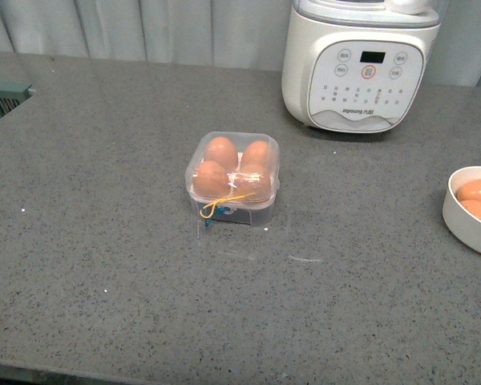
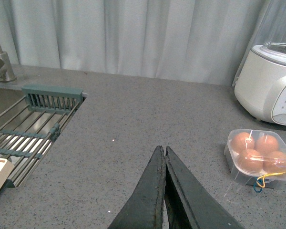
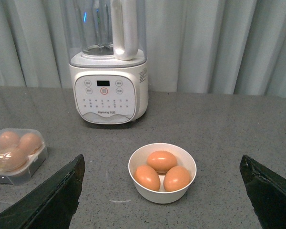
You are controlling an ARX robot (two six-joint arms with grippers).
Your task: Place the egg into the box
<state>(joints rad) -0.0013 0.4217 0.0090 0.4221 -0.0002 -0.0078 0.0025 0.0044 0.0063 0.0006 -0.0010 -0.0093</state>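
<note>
The box [image 1: 233,177] is a small square case of clear plastic with rounded corners, standing on the grey speckled counter [image 1: 104,265]. Its clear lid is down over four brown eggs [image 1: 221,150], one in each cell, so that every cell is filled. A thin yellow cord with a bit of blue [image 1: 216,207] hangs at its near front edge, and the lower part of the case looks whitish through the plastic.

The left end effector [image 2: 165,151] has its two dark fingers pressed together tip to tip, holding nothing. The box [image 2: 260,158] lies ahead of it and off to the side, well apart from the fingertips, toward the white blender base [image 2: 270,86]. On its other side a sink rack [image 2: 35,129] with green trim sits in the counter.

The right end effector [image 3: 162,191] is spread wide, its fingers [image 3: 55,198] at the two edges of the wrist view, empty. Just ahead, between the fingers, stands a round white bowl [image 3: 162,172] holding three brown eggs. Beyond the bowl is the blender [image 3: 108,81] with its control panel, and the box [image 3: 15,153] lies out to one side, past the finger.
</note>
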